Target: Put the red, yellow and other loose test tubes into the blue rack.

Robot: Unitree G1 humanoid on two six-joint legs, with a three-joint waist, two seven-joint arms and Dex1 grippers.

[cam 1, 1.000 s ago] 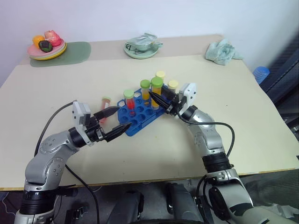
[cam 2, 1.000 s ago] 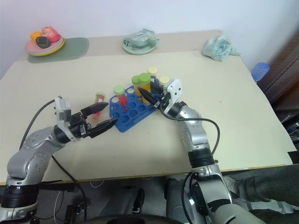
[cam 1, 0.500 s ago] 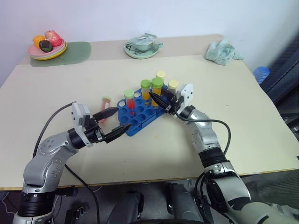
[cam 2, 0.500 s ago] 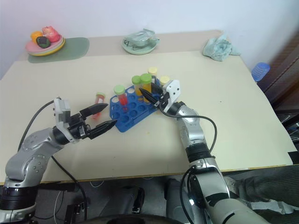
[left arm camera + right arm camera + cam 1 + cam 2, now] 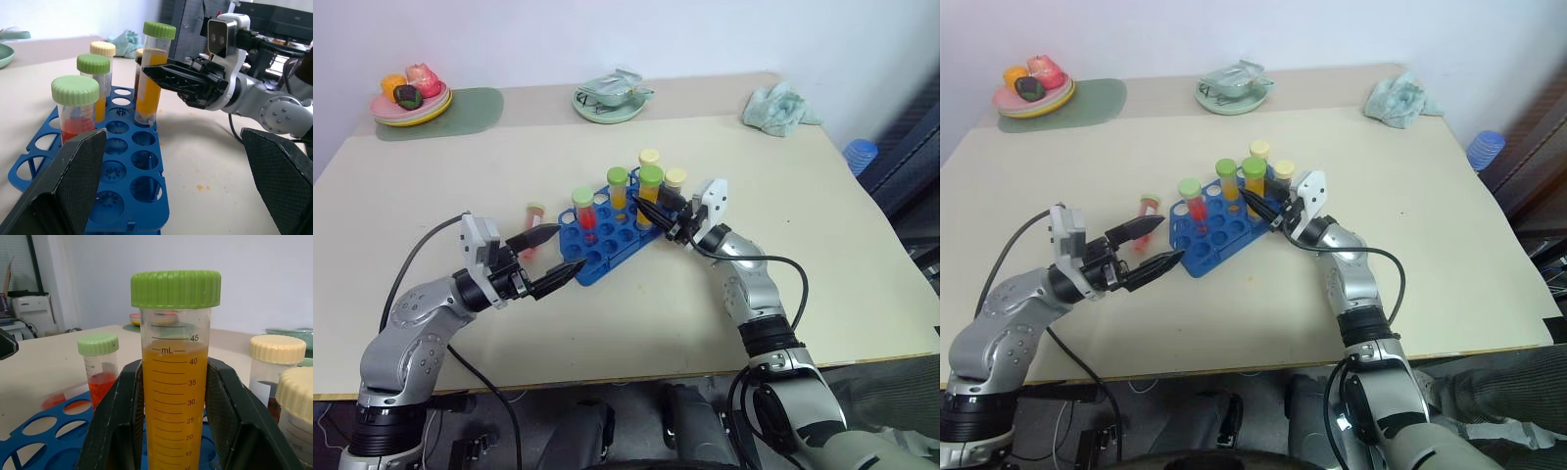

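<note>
The blue rack (image 5: 607, 251) lies aslant at the table's middle. My right gripper (image 5: 648, 209) is shut on the yellow tube with a green cap (image 5: 175, 382), held upright with its lower end at a hole on the rack's near side. A pinkish-red tube with a pale green cap (image 5: 583, 210) stands in the rack, as do an orange green-capped tube (image 5: 619, 188) and two cream-capped ones (image 5: 650, 159). A small reddish tube (image 5: 535, 212) lies on the table left of the rack. My left gripper (image 5: 569, 250) hovers open at the rack's left corner, holding nothing.
At the back left a plate of fruit (image 5: 411, 106) rests on a green mat. A pale green bowl (image 5: 607, 102) is at the back middle and a crumpled cloth (image 5: 781, 108) at the back right. A blue cup (image 5: 860, 155) stands beyond the table's right edge.
</note>
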